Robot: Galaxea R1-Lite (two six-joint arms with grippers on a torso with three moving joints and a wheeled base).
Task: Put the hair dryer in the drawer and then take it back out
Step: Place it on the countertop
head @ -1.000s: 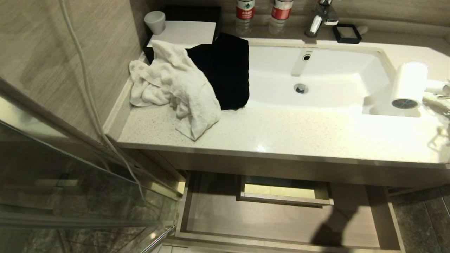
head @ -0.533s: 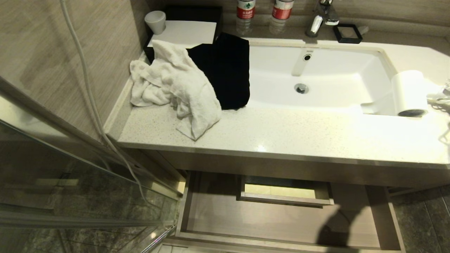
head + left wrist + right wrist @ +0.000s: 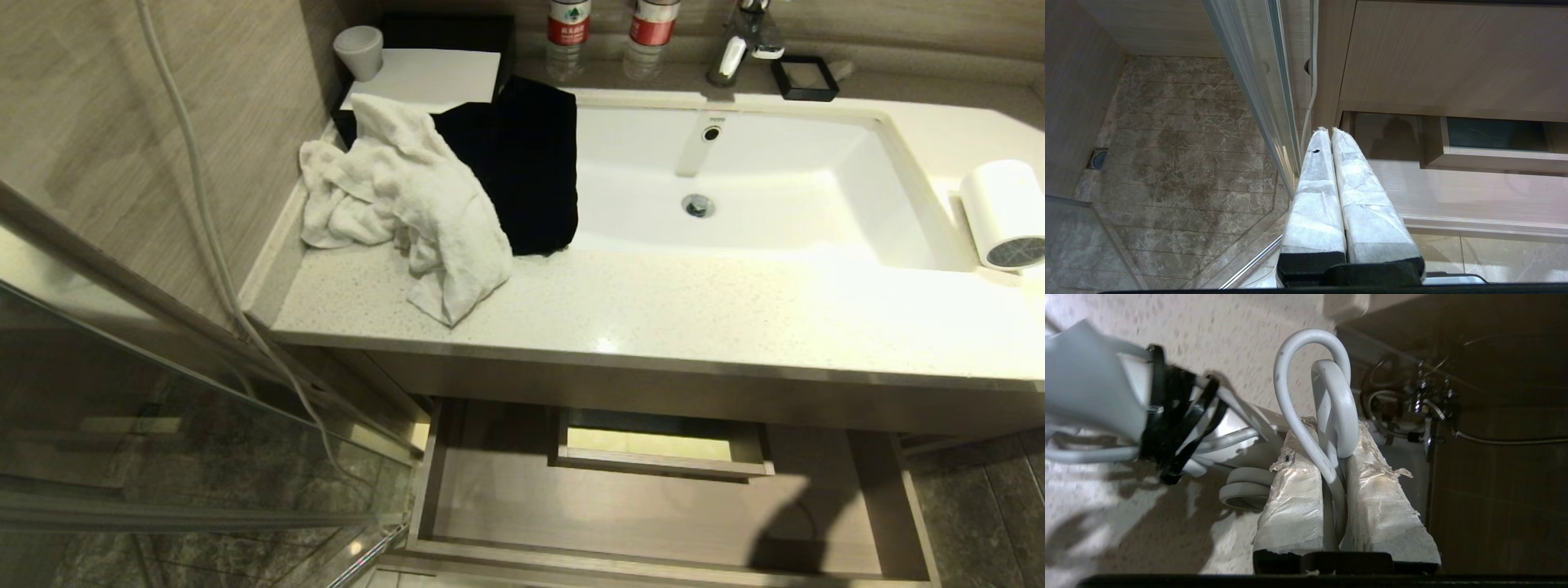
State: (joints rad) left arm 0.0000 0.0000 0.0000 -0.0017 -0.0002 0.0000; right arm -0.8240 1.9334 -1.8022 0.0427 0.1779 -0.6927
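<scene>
Hair dryer (image 3: 1006, 214) at the counter's right edge, drawer (image 3: 653, 506) open below.

Its white barrel lies beside the sink (image 3: 735, 175), grille end toward the camera. In the right wrist view the right gripper (image 3: 1332, 446) has its taped fingers (image 3: 1294, 490) clamped on a loop of the dryer's white cord (image 3: 1306, 375), the black-banded handle end just beside. The left gripper (image 3: 1327, 131) hangs by the glass shower door (image 3: 1257, 81), fingers pressed together, holding nothing. A white towel (image 3: 408, 204) lies crumpled on the countertop (image 3: 694, 310).
</scene>
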